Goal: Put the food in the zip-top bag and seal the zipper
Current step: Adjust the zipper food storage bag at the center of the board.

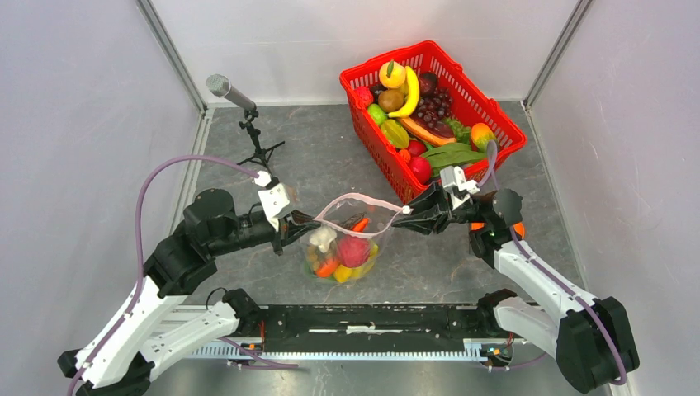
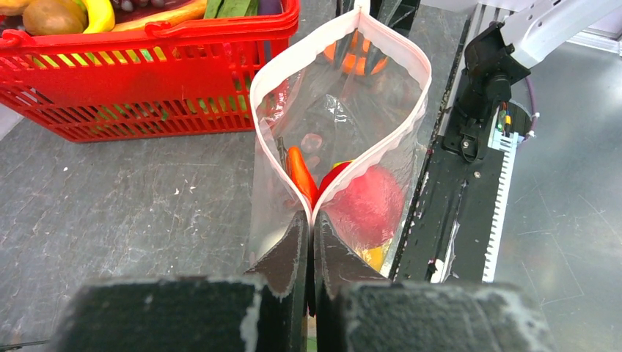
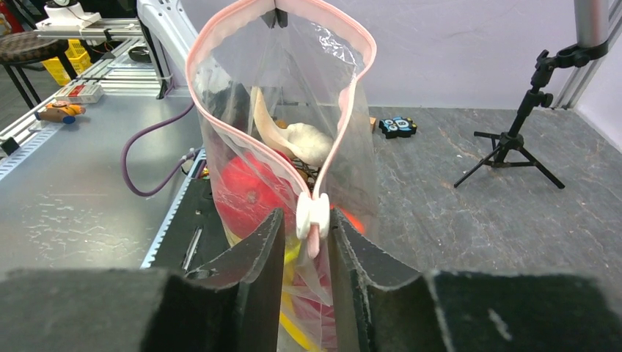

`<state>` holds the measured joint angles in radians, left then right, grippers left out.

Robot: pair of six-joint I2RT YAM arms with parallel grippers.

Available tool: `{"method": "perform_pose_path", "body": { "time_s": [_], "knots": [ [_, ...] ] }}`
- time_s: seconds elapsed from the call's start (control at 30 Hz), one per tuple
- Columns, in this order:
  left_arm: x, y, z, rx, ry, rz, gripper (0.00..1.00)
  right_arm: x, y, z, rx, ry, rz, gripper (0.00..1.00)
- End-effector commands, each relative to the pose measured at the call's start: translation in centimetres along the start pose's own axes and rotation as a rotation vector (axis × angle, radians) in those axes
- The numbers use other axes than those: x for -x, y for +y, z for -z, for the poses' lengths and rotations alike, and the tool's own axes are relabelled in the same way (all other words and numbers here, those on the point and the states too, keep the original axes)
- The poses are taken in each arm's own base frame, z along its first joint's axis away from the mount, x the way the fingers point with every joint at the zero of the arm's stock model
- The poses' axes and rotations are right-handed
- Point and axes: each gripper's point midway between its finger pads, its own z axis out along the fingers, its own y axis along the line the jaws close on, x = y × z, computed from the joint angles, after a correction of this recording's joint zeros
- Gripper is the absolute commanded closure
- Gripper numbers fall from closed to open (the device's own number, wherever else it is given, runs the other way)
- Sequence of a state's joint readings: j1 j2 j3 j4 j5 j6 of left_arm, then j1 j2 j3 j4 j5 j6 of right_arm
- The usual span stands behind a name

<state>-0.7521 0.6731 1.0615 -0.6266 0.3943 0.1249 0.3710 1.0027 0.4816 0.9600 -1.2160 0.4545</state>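
Jaws of the left gripper (image 2: 311, 224) are pressed flat together on one end of the zipper (image 2: 254, 103), pinching the two pink strips into a single point at the lower centre of the left wrist view. From there the strips spread into a wide loop and meet again at the top of that frame.

At that far end the right gripper (image 3: 306, 218) has its jaws standing apart on either side of the white slider (image 3: 312, 214). They only flank it and do not pinch it yet.

In the top view the zip-top bag (image 1: 351, 235) sits at the middle of the frame, strung between the two grippers, its mouth gaping and its lower part bulging toward the black rail (image 1: 371, 326) at the bottom. Inside lie the cauliflower (image 1: 323, 239), the red round fruit (image 1: 353, 250) and a carrot (image 1: 359, 223), with yellow pieces under them.

The red basket (image 1: 384, 161) fills the upper right, and its near corner comes just beside the right gripper. Grey table (image 1: 330, 157) shows between the bag's mouth and the basket's left wall, and a wider stretch runs up to the back wall. A microphone stand (image 1: 256, 144) stands in the upper left, well apart from the left gripper. A strip of table also shows at the right, between the right arm and the side wall.
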Motion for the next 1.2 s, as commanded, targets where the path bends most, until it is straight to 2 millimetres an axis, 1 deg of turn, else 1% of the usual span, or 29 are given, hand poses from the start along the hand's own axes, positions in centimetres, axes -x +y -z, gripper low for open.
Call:
{"method": "perform_pose_path", "body": {
  "time_s": [0.0,0.2,0.33,0.4,0.5,0.6,0.67,0.73,0.8,0.83,0.87,0.9,0.97,1.0,1.07,1.17],
  "knots": [
    [2.8,0.4,0.3,0.022,-0.106,-0.036,0.98,0.2,-0.4,0.1,-0.011,0.01,0.04,0.7],
    [2.9,0.4,0.2,0.018,-0.108,-0.036,0.98,0.1,-0.6,0.1,-0.023,0.013,0.04,0.77],
    [2.6,0.4,0.0,0.019,-0.101,-0.03,0.98,0.3,-0.7,0.1,-0.026,0.011,0.044,0.89],
    [2.6,0.4,0.2,0.023,-0.103,-0.028,0.98,0.4,-0.7,0.1,-0.031,0.008,0.046,0.99],
    [2.6,0.6,0.5,0.041,-0.106,-0.032,0.98,0.6,-1.1,0.1,-0.053,0.004,0.048,1.0],
    [2.3,1.4,0.8,0.092,-0.091,-0.029,0.98,0.5,-2.3,0.3,-0.118,0.014,0.051,1.0],
    [1.9,2.4,1.2,0.158,-0.073,-0.014,0.98,0.6,-3.1,0.5,-0.162,0.021,0.057,1.0],
    [1.2,4.2,1.5,0.265,-0.045,0.02,0.95,0.7,-3.9,0.7,-0.209,0.027,0.046,1.0],
    [0.4,5.2,1.4,0.323,-0.022,0.036,0.87,0.9,-4.6,0.8,-0.245,0.031,0.027,1.0],
    [0.1,5.4,1.2,0.332,-0.012,0.043,0.76,1.0,-4.8,0.7,-0.256,0.032,0.018,1.0],
    [-0.1,5.6,1.0,0.335,-0.006,0.052,0.46,1.0,-5.1,0.8,-0.27,0.032,0.006,1.0],
    [0.0,5.5,0.8,0.329,-0.008,0.056,0.36,1.0,-5.3,0.8,-0.278,0.031,-0.001,1.0],
    [0.9,5.3,0.4,0.306,-0.032,0.061,0.28,1.0,-5.2,0.7,-0.272,0.035,-0.013,1.0],
    [1.6,5.2,0.3,0.296,-0.051,0.058,0.19,1.0,-5.3,0.7,-0.271,0.038,-0.017,1.0],
    [3.5,4.9,0.3,0.271,-0.108,0.037,0.1,0.9,-5.5,0.7,-0.281,0.049,-0.024,1.0],
    [6.5,3.8,-0.5,0.18,-0.184,0.002,0.06,0.7,-5.5,0.7,-0.287,0.063,-0.023,1.0]
  ]
}}
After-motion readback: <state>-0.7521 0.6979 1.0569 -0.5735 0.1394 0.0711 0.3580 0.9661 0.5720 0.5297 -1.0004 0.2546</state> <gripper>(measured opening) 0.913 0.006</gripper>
